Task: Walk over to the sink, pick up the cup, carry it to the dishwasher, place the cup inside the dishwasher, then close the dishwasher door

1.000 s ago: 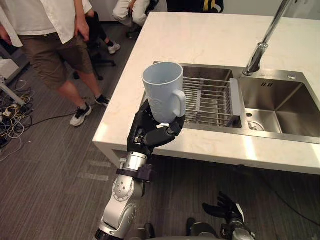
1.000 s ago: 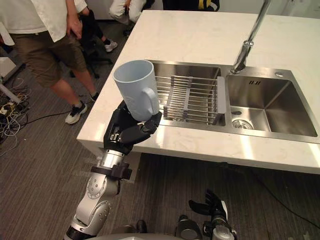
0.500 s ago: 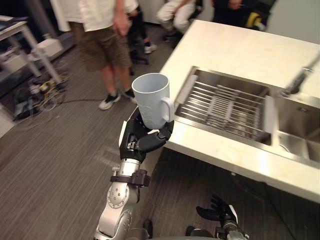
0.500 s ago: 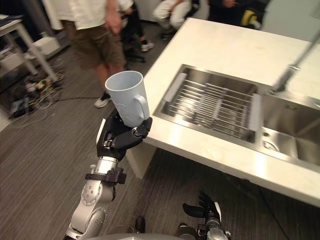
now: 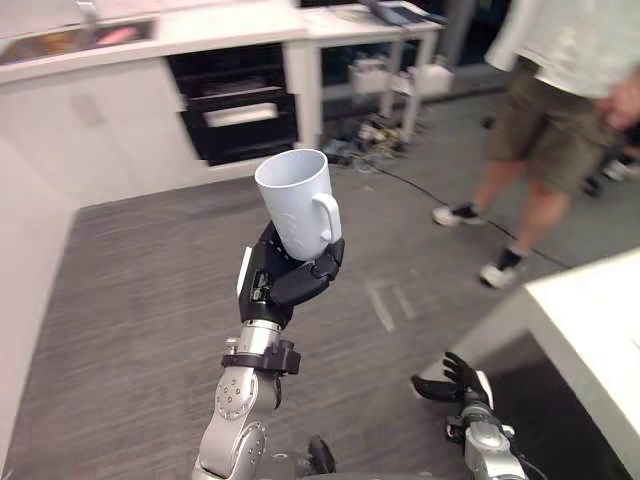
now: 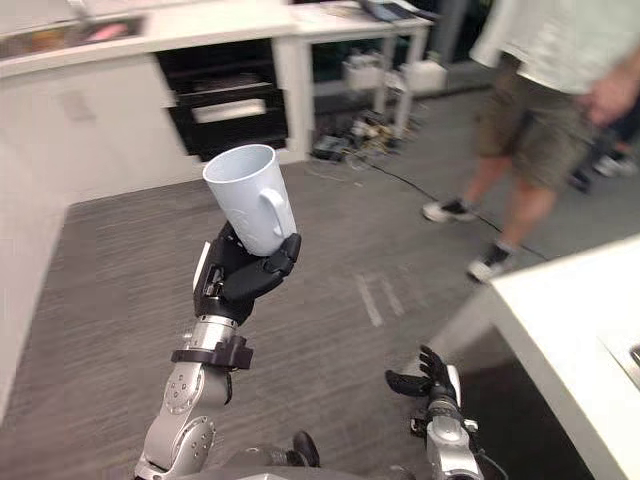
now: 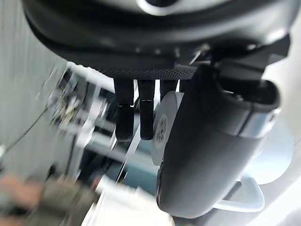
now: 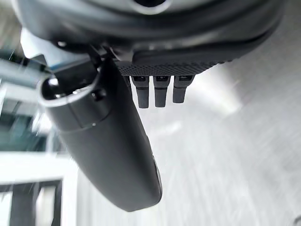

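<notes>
Cup (image 5: 297,203), pale and empty, stands upright in the left hand (image 5: 285,285), mouth up and handle turned toward the robot's right. The fingers are curled round the cup's lower body and base from below, and the thumb presses the side just under the handle. In the left wrist view the thumb lies across the cup's pale underside, with the handle showing past it.

The left arm is raised in front of the robot, forearm roughly level, so the cup hangs in the air well above the grey plank floor (image 5: 130,290). The right hand (image 5: 455,380) hangs low on the robot's right side, well above the floor, with its fingers spread, relaxed and holding nothing.

Beyond the cup, a run of white cabinets (image 5: 100,130) lines the far edge of the floor, with a dark appliance (image 5: 240,110) set into it. Further right is a white-legged table (image 5: 370,15) with cables (image 5: 370,135) heaped under it. A person (image 5: 545,130) in shorts and sneakers stands on the right side of the room. The corner of a white counter (image 5: 600,320) juts in at the lower right, near the right hand.

A wide stretch of open floor lies between the cup and the cabinets.
</notes>
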